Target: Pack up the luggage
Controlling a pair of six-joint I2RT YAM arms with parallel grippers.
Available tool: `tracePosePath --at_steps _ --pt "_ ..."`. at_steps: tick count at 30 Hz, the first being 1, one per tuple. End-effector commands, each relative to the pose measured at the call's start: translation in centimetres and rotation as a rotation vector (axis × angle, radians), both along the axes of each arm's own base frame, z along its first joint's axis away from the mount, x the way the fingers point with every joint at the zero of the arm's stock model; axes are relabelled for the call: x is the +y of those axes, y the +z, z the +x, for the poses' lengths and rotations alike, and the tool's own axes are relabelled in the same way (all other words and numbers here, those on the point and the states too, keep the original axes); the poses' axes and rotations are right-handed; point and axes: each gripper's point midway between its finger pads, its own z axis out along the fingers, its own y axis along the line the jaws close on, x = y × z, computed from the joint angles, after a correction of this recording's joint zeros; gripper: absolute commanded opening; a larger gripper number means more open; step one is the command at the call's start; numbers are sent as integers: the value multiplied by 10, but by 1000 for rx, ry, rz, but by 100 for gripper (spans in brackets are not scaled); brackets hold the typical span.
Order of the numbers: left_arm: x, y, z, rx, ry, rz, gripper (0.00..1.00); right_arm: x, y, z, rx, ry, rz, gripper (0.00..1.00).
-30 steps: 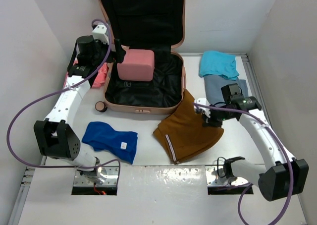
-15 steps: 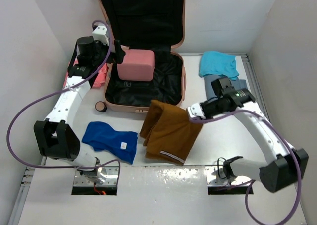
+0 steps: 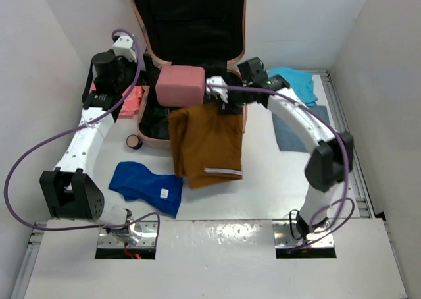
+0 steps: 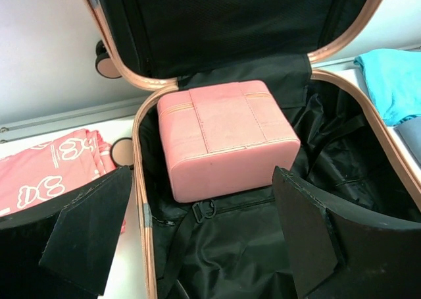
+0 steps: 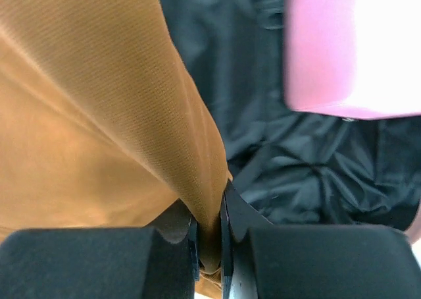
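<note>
One open luggage (image 3: 191,22) lies crosswise, wheels (image 3: 134,141) pointing left.

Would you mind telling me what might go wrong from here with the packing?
1. Most of the brown garment hangs outside the front rim of the luggage; released now, it would likely slide onto the table.
2. The right gripper pinches only a thin fold, which may slip.

The right fingers (image 3: 221,104) pinch a brown garment (image 3: 205,144) — it drapes over the front rim of the luggage (image 3: 191,22).
</note>
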Motion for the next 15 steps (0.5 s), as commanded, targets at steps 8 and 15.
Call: tracePosePath --at_steps 8,15 --pt "14 6 35 -24 42 4 93 21 48 159 -126 -322 225 0" --pt "14 -15 59 34 36 -18 93 4 -4 188 -197 -296 168 0"
